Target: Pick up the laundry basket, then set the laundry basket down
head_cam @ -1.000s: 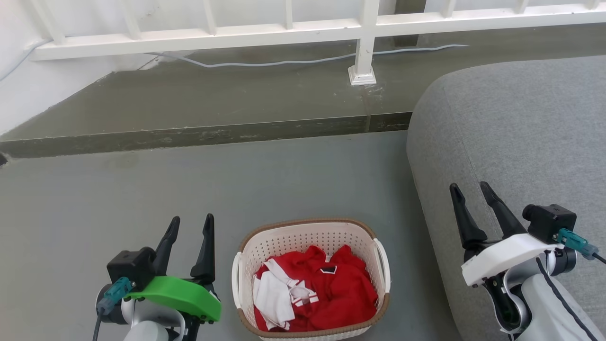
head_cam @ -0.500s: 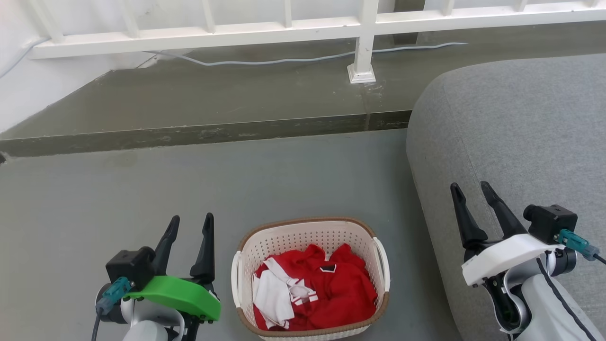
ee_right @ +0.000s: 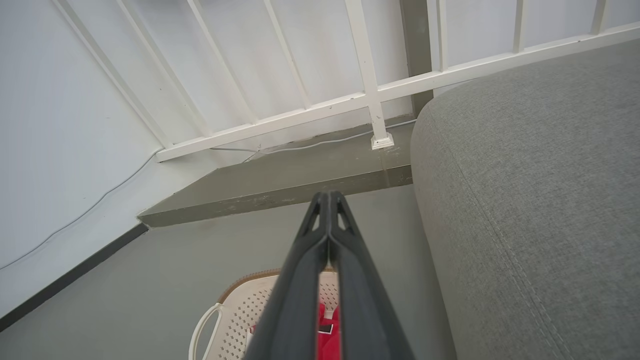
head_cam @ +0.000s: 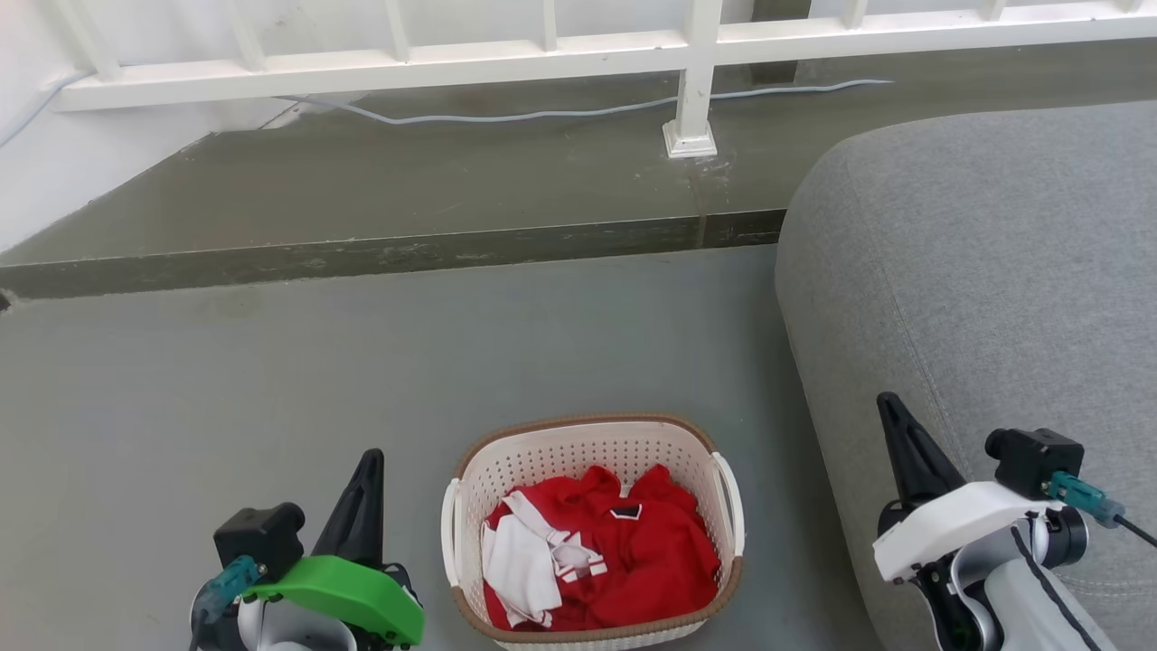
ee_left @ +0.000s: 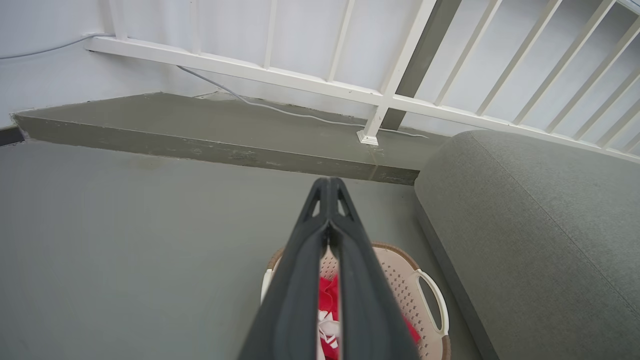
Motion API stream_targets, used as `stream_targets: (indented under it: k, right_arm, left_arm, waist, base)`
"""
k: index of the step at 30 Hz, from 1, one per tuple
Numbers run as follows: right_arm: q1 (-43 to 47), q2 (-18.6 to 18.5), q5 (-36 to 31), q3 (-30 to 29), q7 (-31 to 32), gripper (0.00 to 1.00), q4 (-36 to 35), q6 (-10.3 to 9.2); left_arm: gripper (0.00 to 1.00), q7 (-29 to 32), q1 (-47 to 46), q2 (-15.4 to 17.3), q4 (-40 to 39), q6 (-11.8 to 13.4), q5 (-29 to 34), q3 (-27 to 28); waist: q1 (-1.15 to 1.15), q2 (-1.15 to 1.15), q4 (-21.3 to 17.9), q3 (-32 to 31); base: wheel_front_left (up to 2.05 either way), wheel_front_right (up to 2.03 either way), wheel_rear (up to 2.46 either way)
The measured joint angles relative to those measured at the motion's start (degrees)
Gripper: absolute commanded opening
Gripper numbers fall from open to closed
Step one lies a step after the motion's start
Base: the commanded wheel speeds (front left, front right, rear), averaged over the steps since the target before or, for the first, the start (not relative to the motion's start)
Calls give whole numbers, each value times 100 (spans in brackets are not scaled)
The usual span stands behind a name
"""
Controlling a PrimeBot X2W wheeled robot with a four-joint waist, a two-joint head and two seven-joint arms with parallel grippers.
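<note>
The laundry basket (head_cam: pixel 560 448) stands on the grey floor at the bottom middle of the head view: cream perforated plastic, brown rim, white side handles, red and white clothes inside. My left gripper (head_cam: pixel 369 458) is just left of it, fingers pressed together, holding nothing. My right gripper (head_cam: pixel 888 400) is to its right, over the sofa's edge, also shut and empty. In the left wrist view the basket (ee_left: pixel 405 280) lies below the shut gripper (ee_left: pixel 328 182). Under the shut gripper (ee_right: pixel 327 196) in the right wrist view, the basket (ee_right: pixel 240 310) shows as well.
A large grey sofa (head_cam: pixel 994 271) fills the right side, close to the basket. A raised concrete step (head_cam: pixel 407 199) runs across ahead, with a white railing (head_cam: pixel 542 59) and a grey cable (head_cam: pixel 542 116) along it. A white wall (head_cam: pixel 54 181) stands on the left.
Both grippers have gone from open to shut and have dropped lower in the head view. The basket has not moved.
</note>
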Motion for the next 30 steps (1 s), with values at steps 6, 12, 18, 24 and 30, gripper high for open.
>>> stream_targets:
  k: [6,12,18,24,30]
  right_arm:
    - [5,18,264,-120,82,0,1,0]
    - [3,44,737,-235,232,0,-1,0]
    - [3,71,1140,-335,349,0,-23,0]
    - [2,109,1548,-476,486,0,-67,0]
    - [2,143,1913,-592,630,0,-100,0]
  left_arm:
    - [0,53,12,-4,-24,-2,-300,30]
    - [0,135,12,-5,-45,-9,-768,111]
    - [0,258,12,-5,-71,-18,-1136,232]
    - [0,383,12,-7,-99,-60,-1527,350]
    - [0,509,12,-4,-118,-66,-1898,455]
  waist:
    - [0,0,21,-4]
    - [0,0,38,-8]
    - [0,0,53,-11]
    - [0,0,71,-14]
    - [0,0,87,-18]
  base:
    - [0,0,0]
    - [0,0,0]
    - [0,0,0]
    - [0,0,0]
    - [0,0,0]
